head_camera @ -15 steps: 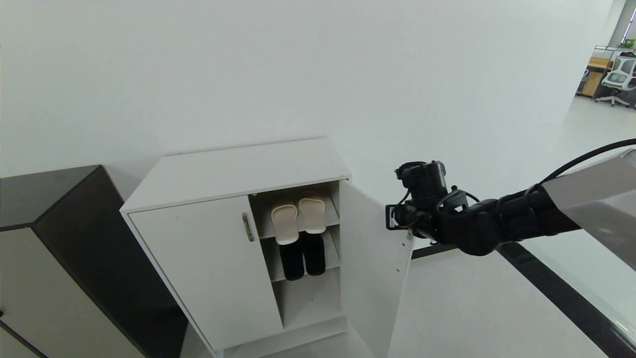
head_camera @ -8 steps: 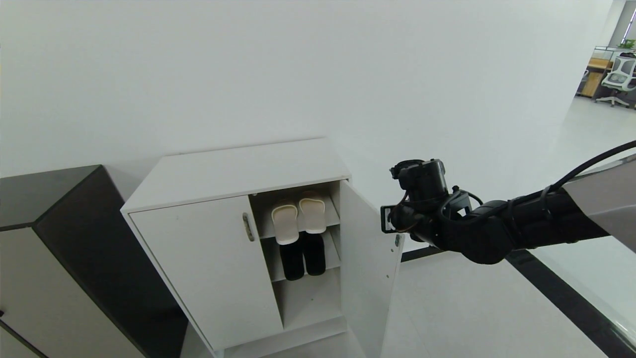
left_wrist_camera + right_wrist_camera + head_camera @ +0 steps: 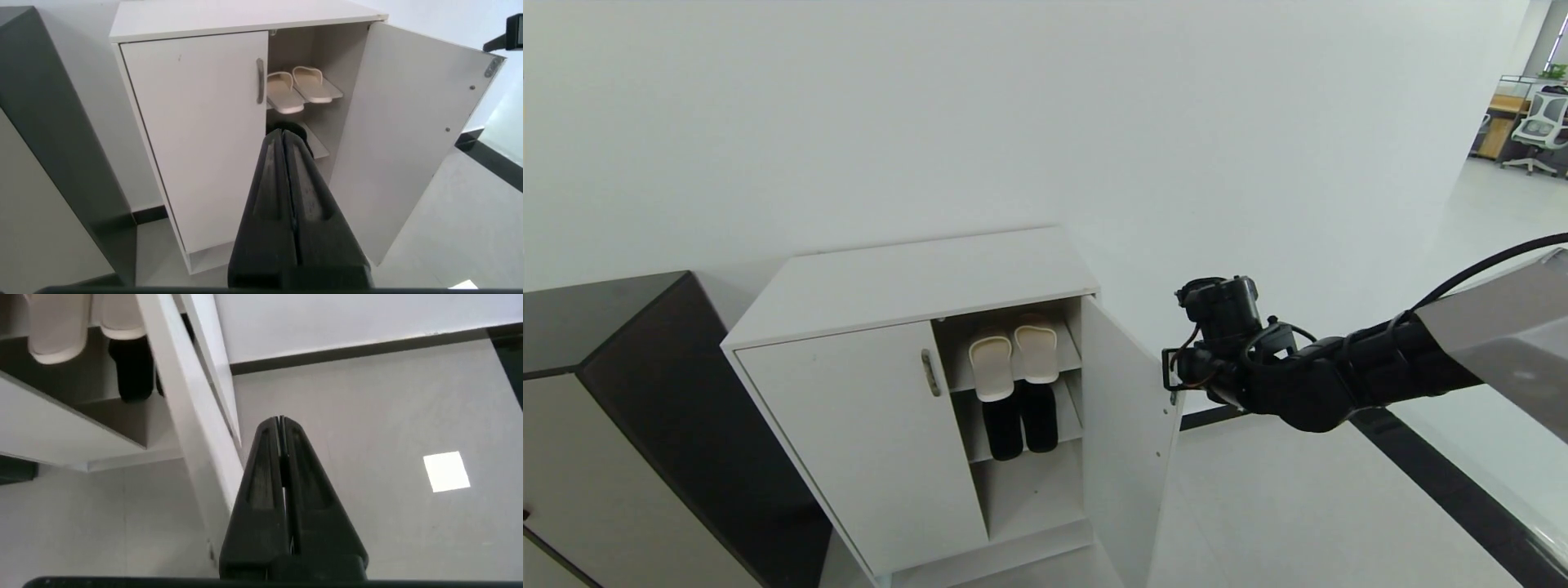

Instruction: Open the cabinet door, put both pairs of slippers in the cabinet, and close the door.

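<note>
The white cabinet [image 3: 907,278] stands against the wall [image 3: 1045,114], at about 7 o'clock from the middle of the head view. Its left-hand door [image 3: 858,441] is shut and has a slim handle [image 3: 926,373]. The right-hand door [image 3: 1127,433] is swung open, its free edge towards 4 o'clock.

Inside, the pale slippers [image 3: 1013,359] lie side by side on the top shelf. The black slippers [image 3: 1021,425] lie on the shelf below, at 6 o'clock of the pale pair. A dark cabinet [image 3: 678,408] stands at 9 o'clock of the white one, close beside it.

The right arm enters from 3 o'clock and stretches nearly level across the floor [image 3: 1298,506], wrist leading and forearm slightly raised towards the elbow. The right gripper [image 3: 1170,382] is at the upper outer corner of the open door, on its 3 o'clock side. Whether it touches the panel I cannot tell. In its own wrist view the right gripper [image 3: 282,433] has its two fingers pressed together with nothing between them, beside the door's thin edge.

The left gripper [image 3: 282,143] is likewise closed and empty. It is held back from the cabinet and aimed at the open compartment.
</note>
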Robot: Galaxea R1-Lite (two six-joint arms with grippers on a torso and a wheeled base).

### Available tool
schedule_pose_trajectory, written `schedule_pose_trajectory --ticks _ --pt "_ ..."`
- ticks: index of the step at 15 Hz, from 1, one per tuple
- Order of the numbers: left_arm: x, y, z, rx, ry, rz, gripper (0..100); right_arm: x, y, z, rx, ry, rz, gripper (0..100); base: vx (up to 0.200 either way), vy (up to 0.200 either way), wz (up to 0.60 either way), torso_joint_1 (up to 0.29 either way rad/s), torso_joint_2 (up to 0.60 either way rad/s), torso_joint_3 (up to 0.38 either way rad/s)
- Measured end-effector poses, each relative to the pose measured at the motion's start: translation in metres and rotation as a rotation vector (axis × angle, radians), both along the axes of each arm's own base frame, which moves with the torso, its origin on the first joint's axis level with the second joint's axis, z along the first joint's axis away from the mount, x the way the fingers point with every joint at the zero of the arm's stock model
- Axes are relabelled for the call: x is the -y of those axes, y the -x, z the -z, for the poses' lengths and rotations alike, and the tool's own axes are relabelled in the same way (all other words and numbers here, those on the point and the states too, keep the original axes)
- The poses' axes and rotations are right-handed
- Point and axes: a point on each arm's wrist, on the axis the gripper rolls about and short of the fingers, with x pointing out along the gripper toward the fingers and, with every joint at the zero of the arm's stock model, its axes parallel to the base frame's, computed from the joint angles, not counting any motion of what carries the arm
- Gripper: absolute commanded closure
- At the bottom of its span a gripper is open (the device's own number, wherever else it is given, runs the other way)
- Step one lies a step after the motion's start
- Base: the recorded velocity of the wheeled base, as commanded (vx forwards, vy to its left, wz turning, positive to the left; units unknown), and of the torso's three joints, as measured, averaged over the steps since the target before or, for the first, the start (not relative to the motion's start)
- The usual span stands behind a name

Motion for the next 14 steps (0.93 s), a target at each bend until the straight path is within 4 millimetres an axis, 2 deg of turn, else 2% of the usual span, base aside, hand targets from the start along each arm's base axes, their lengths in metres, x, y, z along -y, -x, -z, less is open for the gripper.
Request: schedule_pose_trajectory --ticks 5,14 --pt "0.000 0.000 0.000 0.000 0.000 0.000 100 -0.013 0.011 0.005 -0.017 0.011 -0.041 100 0.000 0.000 0.00 0.000 0.00 0.000" --pt "0.000 0.000 0.000 0.000 0.001 0.000 100 -0.055 0.080 -0.004 -0.030 -0.040 -0.251 100 0.000 0.000 0.00 0.000 0.00 0.000"
